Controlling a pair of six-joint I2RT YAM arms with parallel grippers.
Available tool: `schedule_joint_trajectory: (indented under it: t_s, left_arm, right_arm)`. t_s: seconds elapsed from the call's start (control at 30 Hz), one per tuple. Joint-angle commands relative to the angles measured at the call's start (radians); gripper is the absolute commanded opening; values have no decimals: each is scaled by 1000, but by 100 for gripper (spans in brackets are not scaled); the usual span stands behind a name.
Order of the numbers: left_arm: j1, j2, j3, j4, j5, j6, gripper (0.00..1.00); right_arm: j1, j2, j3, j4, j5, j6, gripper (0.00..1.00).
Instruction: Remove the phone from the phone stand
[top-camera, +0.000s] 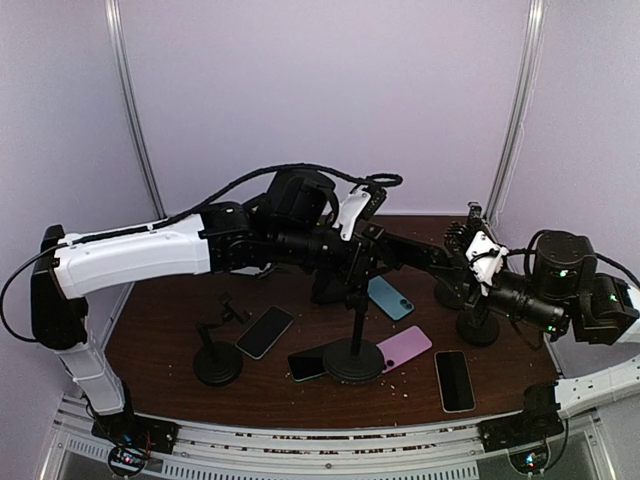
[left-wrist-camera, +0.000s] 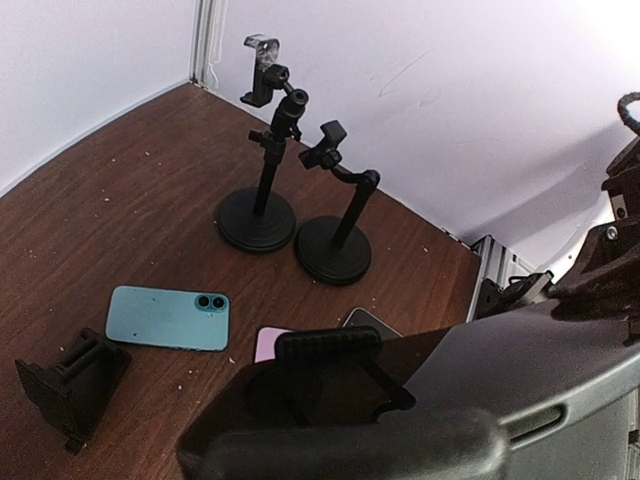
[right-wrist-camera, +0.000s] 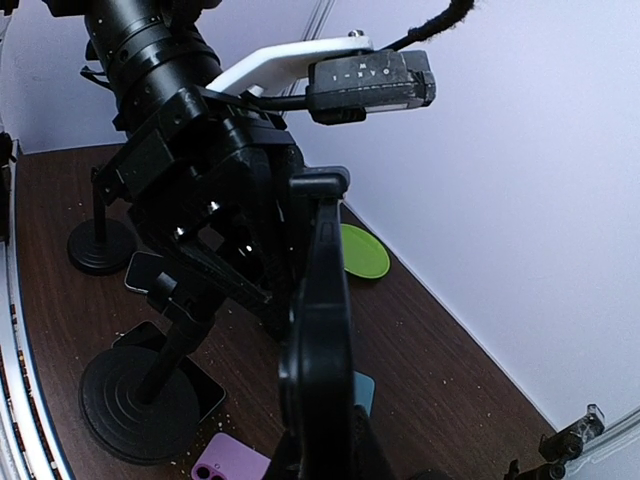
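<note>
A black phone (top-camera: 420, 255) sits edge-up in the clamp of the middle black phone stand (top-camera: 352, 360). My left gripper (top-camera: 365, 255) reaches in from the left and is closed on the head of that stand, behind the phone. My right gripper (top-camera: 462, 250) is shut on the phone's right end. In the right wrist view the phone (right-wrist-camera: 325, 330) stands edge-on between my fingers, with the stand's pole and base (right-wrist-camera: 140, 400) to its left. In the left wrist view the stand's clamp (left-wrist-camera: 328, 345) hooks over the phone's glossy face (left-wrist-camera: 480, 360).
Loose phones lie on the table: teal (top-camera: 390, 297), pink (top-camera: 404, 348) and three black (top-camera: 265, 331). Empty stands are at the left (top-camera: 217, 362) and right (top-camera: 478, 325). A green disc (right-wrist-camera: 360, 250) lies by the back wall.
</note>
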Motion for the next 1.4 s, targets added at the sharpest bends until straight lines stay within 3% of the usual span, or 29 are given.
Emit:
schedule_joint_trajectory:
  t_s: [0.0,0.37,0.73,0.93,1.07,1.37]
  left_arm:
    - [71,15,127,103,-205,0,0]
    - [116,112,360,-27,-185,81,0]
    - [256,110,436,-103,-151,168,0]
    - [301,64,507,-173,-183,337,0]
    - [362,-17,453,-213,-204,393,0]
    - [523,-326,101,-195,-207,469,0]
  right_arm:
    - [32,-70,-9,-82,-77,43,0]
    - [32,-148,-1,-136,-45,75,0]
    - [33,-195,25,-147,-41,99,0]
    - [33,-181,21,-141,-44,112,0]
    - [32,-165,6,-104,-58,132,0]
    - [32,-92,-28,7,-89,182,0]
